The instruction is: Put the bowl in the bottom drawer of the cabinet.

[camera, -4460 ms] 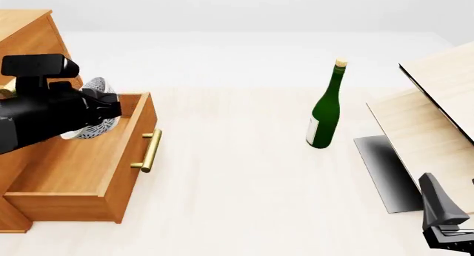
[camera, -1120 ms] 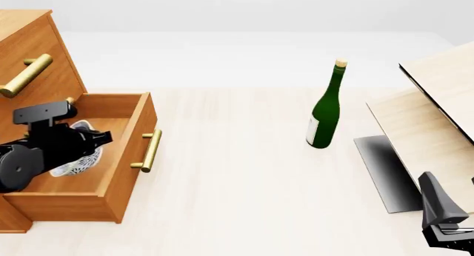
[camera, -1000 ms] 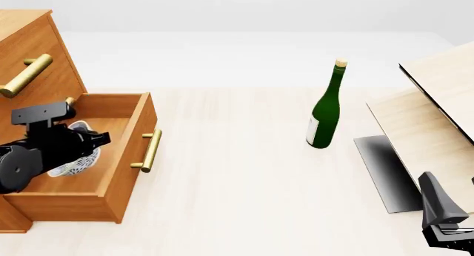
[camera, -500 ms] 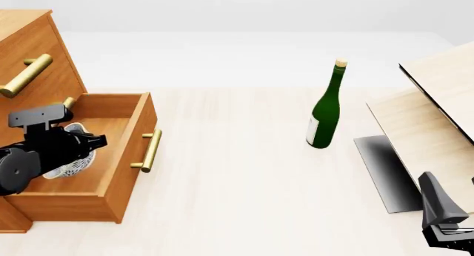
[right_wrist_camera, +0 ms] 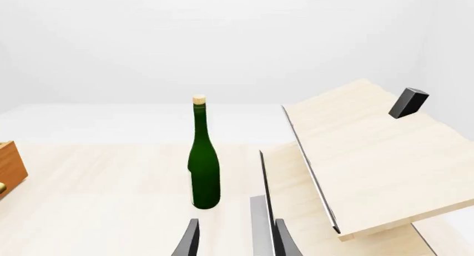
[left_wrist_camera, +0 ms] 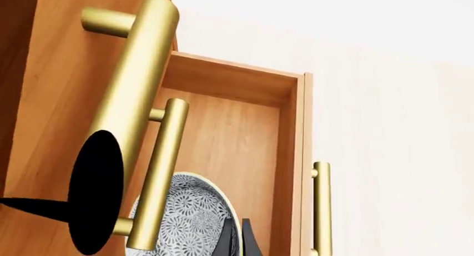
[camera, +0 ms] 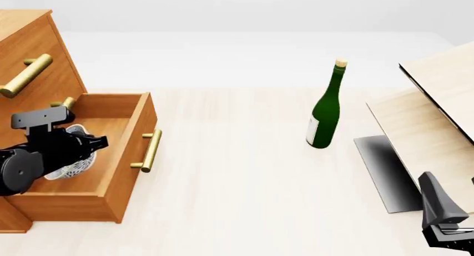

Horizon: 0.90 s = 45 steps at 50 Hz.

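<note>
Orange-brown cabinet [camera: 30,50] with brass handles [camera: 26,75]; beside them a white-grey floral-patterned bowl [left_wrist_camera: 188,222]; dark green bottle [camera: 324,111], cream cork; pale wood panels [camera: 433,117]; black left gripper [camera: 89,145].

The left tool [camera: 87,147] hides most of the bowl [camera: 72,166].

We find no words, numbers, brand marks or signs that can be read in any view. The green bottle [camera: 324,116] carries a pale label [camera: 313,131] low on its side, but we see no print on it. The bowl [left_wrist_camera: 188,222] bears only a grey floral pattern, no lettering. The cabinet [camera: 30,56] and the pale wood panels [right_wrist_camera: 363,150] show plain wood grain and nothing written.
</note>
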Each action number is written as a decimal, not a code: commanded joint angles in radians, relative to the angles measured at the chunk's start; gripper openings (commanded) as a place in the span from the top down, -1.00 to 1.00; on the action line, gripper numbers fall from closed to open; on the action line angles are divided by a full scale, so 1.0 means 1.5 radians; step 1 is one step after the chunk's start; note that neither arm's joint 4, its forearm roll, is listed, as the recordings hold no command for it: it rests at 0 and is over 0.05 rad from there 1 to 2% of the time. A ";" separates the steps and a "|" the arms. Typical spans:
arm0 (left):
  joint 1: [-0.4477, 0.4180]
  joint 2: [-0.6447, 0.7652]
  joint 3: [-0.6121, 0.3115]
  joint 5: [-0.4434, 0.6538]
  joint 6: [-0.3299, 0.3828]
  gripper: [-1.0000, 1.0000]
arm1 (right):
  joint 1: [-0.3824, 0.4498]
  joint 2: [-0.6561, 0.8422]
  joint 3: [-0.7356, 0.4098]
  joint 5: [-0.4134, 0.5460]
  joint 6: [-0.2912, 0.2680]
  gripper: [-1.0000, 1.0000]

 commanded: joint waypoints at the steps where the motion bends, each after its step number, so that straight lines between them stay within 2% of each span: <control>1: 0.001 0.001 -0.001 -0.006 0.000 1.00 | 0.000 0.000 0.000 0.000 0.000 -1.00; 8: -0.006 -0.008 -0.006 -0.001 -0.021 1.00 | 0.000 0.000 0.000 0.000 0.000 -1.00; 9: -0.005 -0.009 -0.006 0.000 -0.021 -1.00 | 0.000 0.000 0.000 0.000 0.000 -1.00; 31: -0.011 -0.025 0.000 -0.008 -0.037 -1.00 | 0.000 0.000 0.000 0.000 0.000 -1.00; 45: -0.049 -0.032 -0.014 -0.003 -0.054 -1.00 | 0.000 0.000 0.000 0.000 0.000 -1.00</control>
